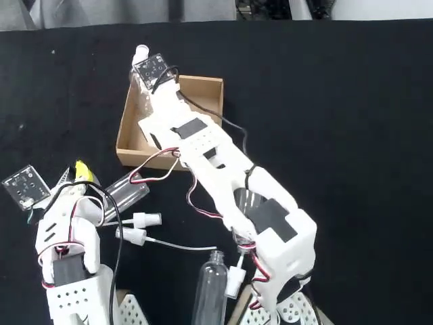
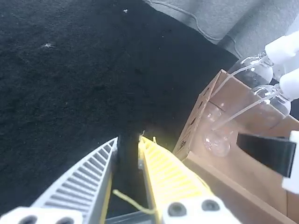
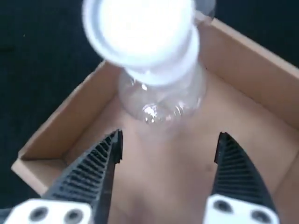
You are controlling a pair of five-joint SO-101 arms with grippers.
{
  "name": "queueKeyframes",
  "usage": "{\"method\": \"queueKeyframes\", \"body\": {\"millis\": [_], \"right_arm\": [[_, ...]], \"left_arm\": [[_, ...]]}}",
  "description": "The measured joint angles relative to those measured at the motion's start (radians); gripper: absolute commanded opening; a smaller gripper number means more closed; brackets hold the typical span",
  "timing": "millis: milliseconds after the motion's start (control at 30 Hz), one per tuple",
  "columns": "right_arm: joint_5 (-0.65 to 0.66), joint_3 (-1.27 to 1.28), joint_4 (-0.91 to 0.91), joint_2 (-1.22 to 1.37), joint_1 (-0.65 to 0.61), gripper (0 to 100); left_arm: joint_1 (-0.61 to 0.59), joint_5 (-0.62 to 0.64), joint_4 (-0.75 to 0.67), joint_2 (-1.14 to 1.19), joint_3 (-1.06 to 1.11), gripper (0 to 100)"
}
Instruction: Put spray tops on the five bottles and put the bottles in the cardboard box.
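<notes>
Cardboard box (image 1: 205, 91) is sitting in the upper centre of the high view, and the right gripper (image 3: 169, 137) is hanging over it with its fingers spread wide, gripping nothing. A capped bottle (image 3: 159, 93) is standing in the box just ahead of those fingers. At the lower left the left gripper (image 1: 78, 172) is resting, narrowly parted and empty. An uncapped bottle (image 1: 125, 191) is lying beside it, with two loose spray tops (image 1: 145, 220) just below and another bottle (image 1: 208, 291) at the bottom edge.

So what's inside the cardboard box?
At least two clear plastic bottles with white spray tops sit in the brown cardboard box. The white robot arm above covers part of its floor, so more could be hidden.
</notes>
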Motion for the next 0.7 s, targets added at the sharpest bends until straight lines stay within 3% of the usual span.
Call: {"method": "queueKeyframes", "body": {"millis": [200, 467, 700], "right_arm": [[0.055, 0.000, 0.048, 0.000, 0.000, 26.0], [0.132, 0.000, 0.057, 0.000, 0.032, 8.0], [0.175, 0.000, 0.057, 0.000, 0.048, 6.7]], "left_arm": [[0.000, 0.000, 0.000, 0.000, 0.000, 7], [0.000, 0.000, 0.000, 0.000, 0.000, 7], [0.000, 0.000, 0.000, 0.000, 0.000, 7]]}}
